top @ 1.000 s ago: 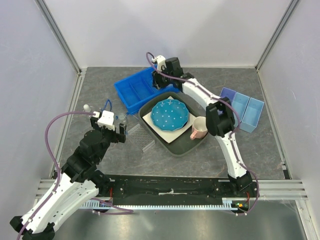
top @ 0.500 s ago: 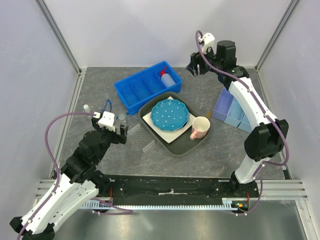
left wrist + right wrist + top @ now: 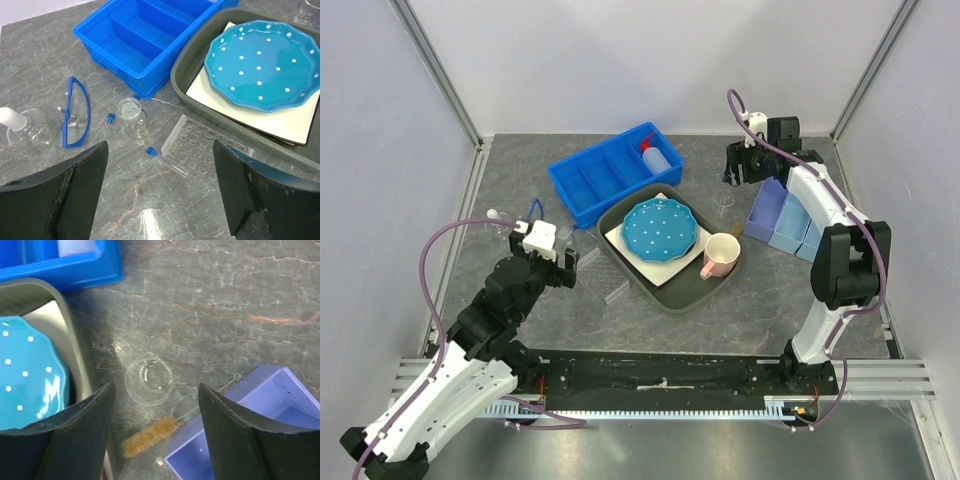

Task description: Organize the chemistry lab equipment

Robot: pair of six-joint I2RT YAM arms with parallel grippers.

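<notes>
Left claw (image 3: 160,150) is spread wide and holds nothing, hovering over the left part of the tabletop (image 3: 125,210). Under it, one blue-capped vial (image 3: 167,161) lies flat between the fingers. A second blue-capped vial (image 3: 107,125) lies just left of a small clear beaker (image 3: 132,116). Blue goggles (image 3: 76,114) are further left, and a round white-capped bottle (image 3: 31,129) is at the far left edge of the wrist view. A clear well rack (image 3: 205,147) lies flat just beside the dark tray (image 3: 181,75), right of the first vial. All of these sit loose on the tabletop, none in a bin.

The blue divided bin (image 3: 610,172) sits behind them, close to the tray's far corner. The white squeeze bottle with red nozzle (image 3: 657,157) lies in its right end compartment; the other compartments look bare. The tray holds a white square board (image 3: 215,97) with the blue dotted plate (image 3: 660,228) on top. The pink mug (image 3: 720,255) sits in the tray's right corner.

Right claw (image 3: 155,387) is also spread, nothing between its fingers, above the far right of the tabletop. Directly below it an upright clear beaker (image 3: 149,381) stands on the tabletop between the tray and the lavender bin (image 3: 282,400). The small brush (image 3: 150,435) lies near that beaker but apart from it, bristles toward the tray, wire handle reaching to the lavender bin's corner. A light blue bin (image 3: 800,225) sits touching the lavender bin on its right side.
</notes>
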